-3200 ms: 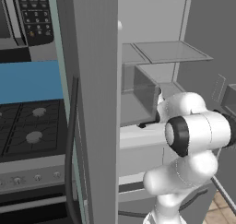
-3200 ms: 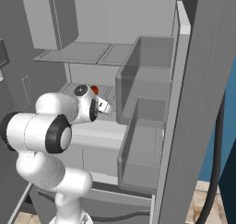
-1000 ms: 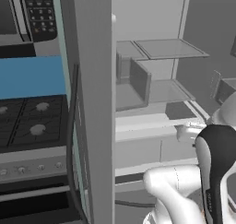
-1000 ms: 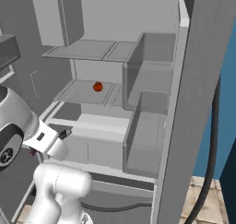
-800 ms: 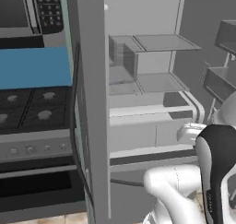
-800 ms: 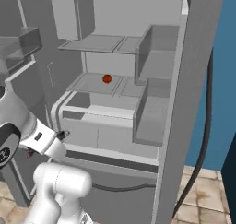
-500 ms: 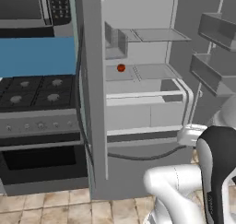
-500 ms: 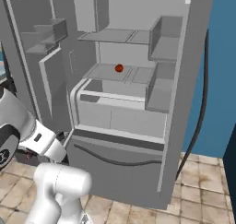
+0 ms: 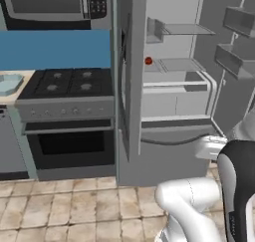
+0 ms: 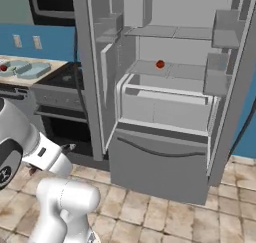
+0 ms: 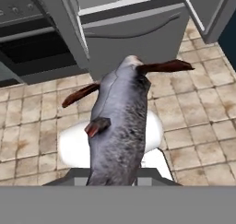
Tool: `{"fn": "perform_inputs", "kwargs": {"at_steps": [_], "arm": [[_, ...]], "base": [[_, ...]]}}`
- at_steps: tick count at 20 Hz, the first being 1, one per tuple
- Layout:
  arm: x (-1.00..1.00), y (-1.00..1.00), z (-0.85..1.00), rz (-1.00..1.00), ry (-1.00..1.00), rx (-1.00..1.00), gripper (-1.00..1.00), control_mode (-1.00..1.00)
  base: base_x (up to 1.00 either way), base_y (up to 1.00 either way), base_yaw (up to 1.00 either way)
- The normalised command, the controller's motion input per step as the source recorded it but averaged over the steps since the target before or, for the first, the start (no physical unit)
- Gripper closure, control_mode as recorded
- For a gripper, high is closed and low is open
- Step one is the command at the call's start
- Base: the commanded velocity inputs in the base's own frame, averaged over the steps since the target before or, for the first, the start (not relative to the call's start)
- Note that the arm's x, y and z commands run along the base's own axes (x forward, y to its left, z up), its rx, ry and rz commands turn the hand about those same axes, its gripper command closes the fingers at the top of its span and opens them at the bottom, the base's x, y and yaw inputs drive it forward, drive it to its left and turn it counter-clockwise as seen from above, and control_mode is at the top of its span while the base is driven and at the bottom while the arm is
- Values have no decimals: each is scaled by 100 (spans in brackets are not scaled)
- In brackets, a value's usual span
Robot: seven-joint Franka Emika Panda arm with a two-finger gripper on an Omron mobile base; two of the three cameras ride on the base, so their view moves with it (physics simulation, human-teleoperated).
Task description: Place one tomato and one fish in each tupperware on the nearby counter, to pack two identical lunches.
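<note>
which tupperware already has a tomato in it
The far-left tupperware on the counter: a red tomato sits inside. The tupperware beside it looks empty.

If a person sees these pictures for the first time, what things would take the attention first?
First the fish, grey with reddish-brown fins, held in the shut gripper and seen large in the hand view above the tiled floor. Then the open fridge with one red tomato on its middle shelf. On the counter left of the stove lie the tupperware, one with a tomato already inside.
</note>
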Motion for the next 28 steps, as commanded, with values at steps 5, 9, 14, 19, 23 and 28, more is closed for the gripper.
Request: {"fn": "perform_inputs", "kwargs": {"at_steps": [5,9,14,19,23,28], "arm": [[0,0,0,0,0,0,100,100],[0,0,0,0,0,0,100,100],[0,0,0,0,0,0,100,100],[0,0,0,0,0,0,100,100],[0,0,0,0,0,0,100,100],[0,0,0,0,0,0,100,100]], "base": [[2,100,0],[10,100,0],[25,100,0],[38,100,0],[63,89,0],[86,24,0]]}}
